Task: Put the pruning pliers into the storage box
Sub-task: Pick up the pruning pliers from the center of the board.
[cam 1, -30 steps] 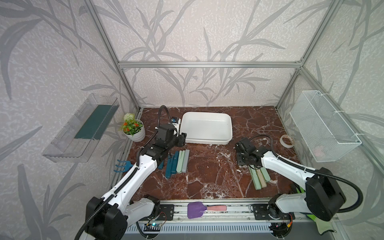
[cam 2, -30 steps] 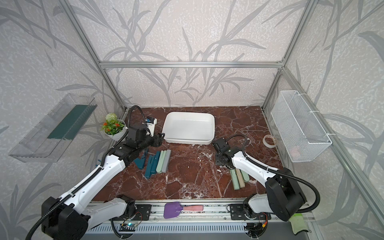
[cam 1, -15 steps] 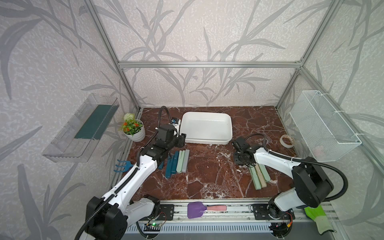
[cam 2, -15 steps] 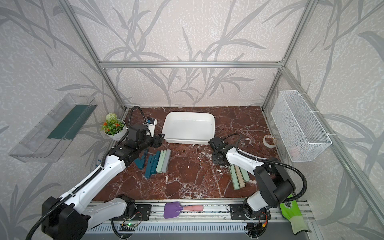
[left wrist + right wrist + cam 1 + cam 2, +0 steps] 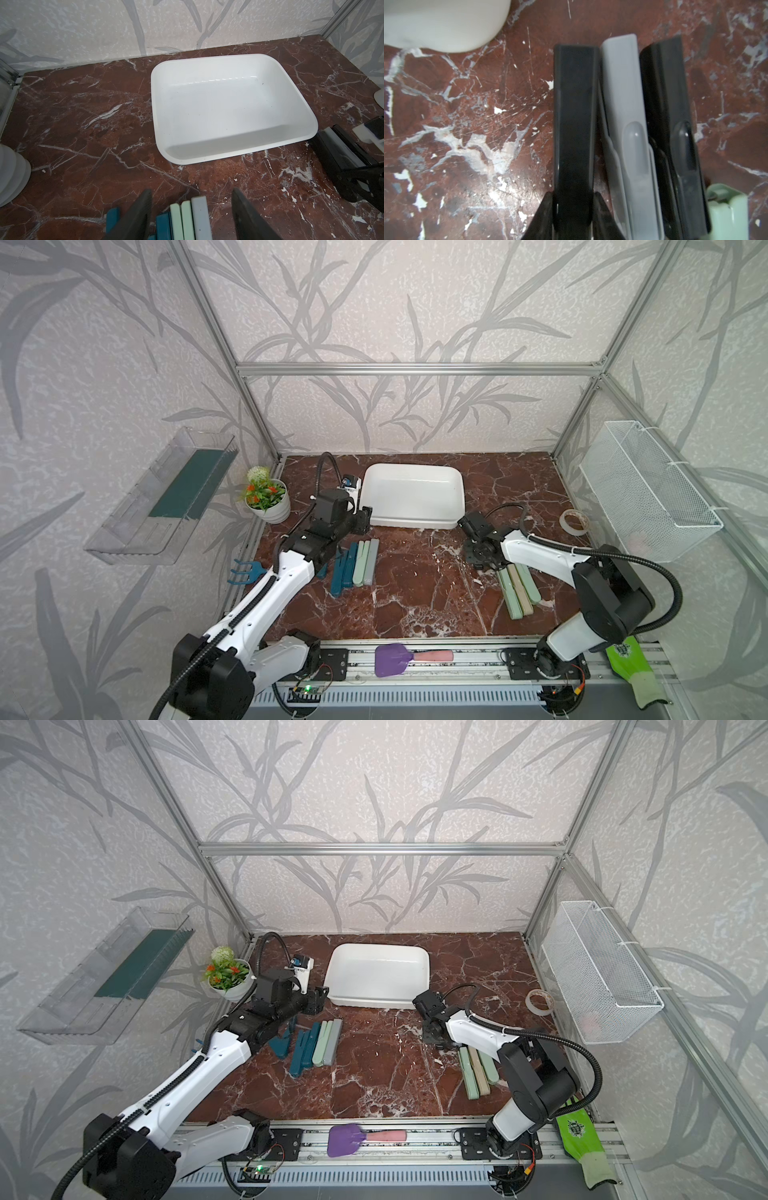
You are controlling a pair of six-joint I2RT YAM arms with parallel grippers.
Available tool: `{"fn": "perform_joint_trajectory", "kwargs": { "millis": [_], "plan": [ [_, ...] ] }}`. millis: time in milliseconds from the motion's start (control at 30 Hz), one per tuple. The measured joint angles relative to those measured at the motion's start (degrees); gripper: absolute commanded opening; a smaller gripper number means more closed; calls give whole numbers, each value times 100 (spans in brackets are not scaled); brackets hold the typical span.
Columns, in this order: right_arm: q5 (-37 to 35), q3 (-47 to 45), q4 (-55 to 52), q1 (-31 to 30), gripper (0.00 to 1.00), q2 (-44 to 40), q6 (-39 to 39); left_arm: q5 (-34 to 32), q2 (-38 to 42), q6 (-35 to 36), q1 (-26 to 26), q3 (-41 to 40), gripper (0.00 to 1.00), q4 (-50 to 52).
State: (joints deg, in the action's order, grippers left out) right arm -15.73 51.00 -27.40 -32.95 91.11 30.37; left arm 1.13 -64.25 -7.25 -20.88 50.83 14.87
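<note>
Flower pot (image 5: 270,502) far left. My left gripper (image 5: 191,190) is open above the left row of pruning pliers (image 5: 355,562), long axes pointing at the storage box (image 5: 415,489), which is empty. My right gripper (image 5: 572,194) clamps the black pliers (image 5: 575,93) near the box's front corner, grey pliers (image 5: 623,83) parallel just beside. Tape roll (image 5: 575,520) far right.

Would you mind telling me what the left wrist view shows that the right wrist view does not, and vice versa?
Left wrist only: the whole empty inside of the storage box, the open left gripper over teal, green and grey pruning pliers. Right wrist only: a pale green pliers end. Both: the marble tabletop, the box, and the right gripper shut on the black pliers beside the grey pliers.
</note>
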Motion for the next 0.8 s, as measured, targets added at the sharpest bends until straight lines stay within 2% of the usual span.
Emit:
{"fn": "perform_joint_trajectory", "kwargs": {
  "millis": [200,600,800],
  "plan": [
    [35,136,-398,-72,19,-120,42,0,0,-2,0,0,61,0],
    [52,433,-1528,-647,17,-1408,350,-39,0,-15,2,0,60,-7],
    [-59,1176,-1963,-1008,17,-1641,365,-151,-149,-151,181,44,60,52]
  ]
}}
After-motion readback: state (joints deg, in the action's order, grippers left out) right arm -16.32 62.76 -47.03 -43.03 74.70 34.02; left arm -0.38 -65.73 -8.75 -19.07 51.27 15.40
